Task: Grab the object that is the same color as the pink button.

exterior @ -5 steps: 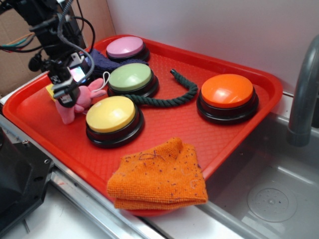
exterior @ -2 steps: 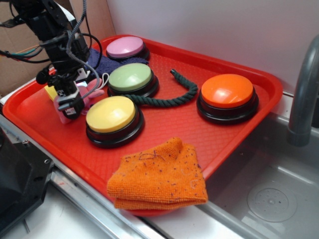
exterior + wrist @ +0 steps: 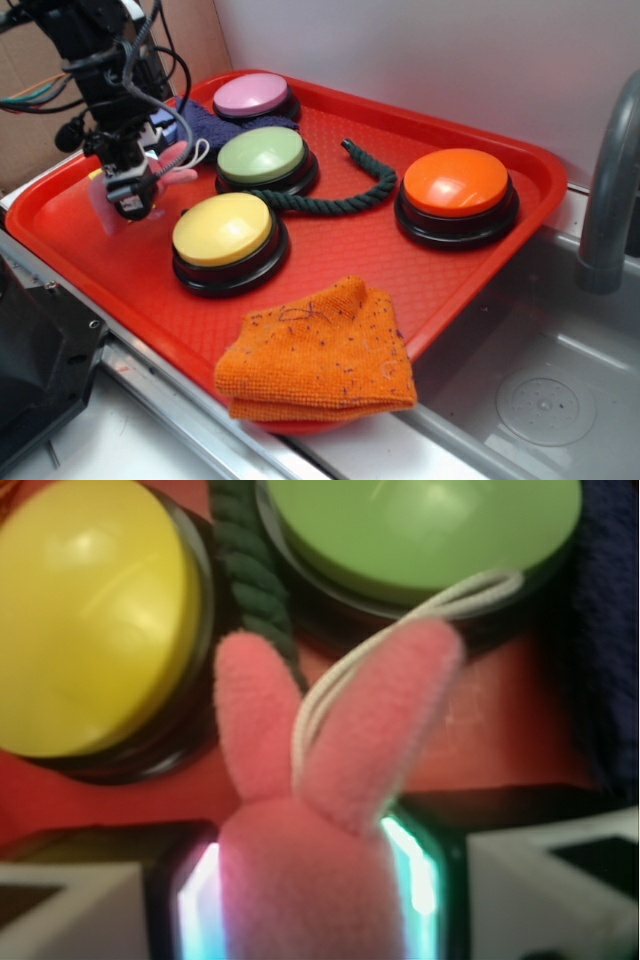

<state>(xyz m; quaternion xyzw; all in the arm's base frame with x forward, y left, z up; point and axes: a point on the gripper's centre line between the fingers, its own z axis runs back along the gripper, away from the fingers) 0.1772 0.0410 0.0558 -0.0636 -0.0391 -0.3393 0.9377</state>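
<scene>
Gripper at the left end of the red tray, jaws closed on the pink bunny. Bunny pinched by its body between the 2 fingers, seen plainly in the wrist view, with both ears sticking out forward and a white string loop running along the right ear. Hard to tell from the exterior view whether the toy touches the tray floor or hangs just above it.

Ahead of the bunny's ears: yellow button on 1 side, green button on the other, a dark green rope between them and curling toward the orange button.

Pink button at the far corner of the tray, well apart from the gripper, beyond the green one. Dark blue cloth bunched between the pink button and the arm.

Orange cloth folded on the near edge of the tray, overhanging it slightly. A small yellow piece peeking out just behind the gripper. Grey faucet and sink at the right.
</scene>
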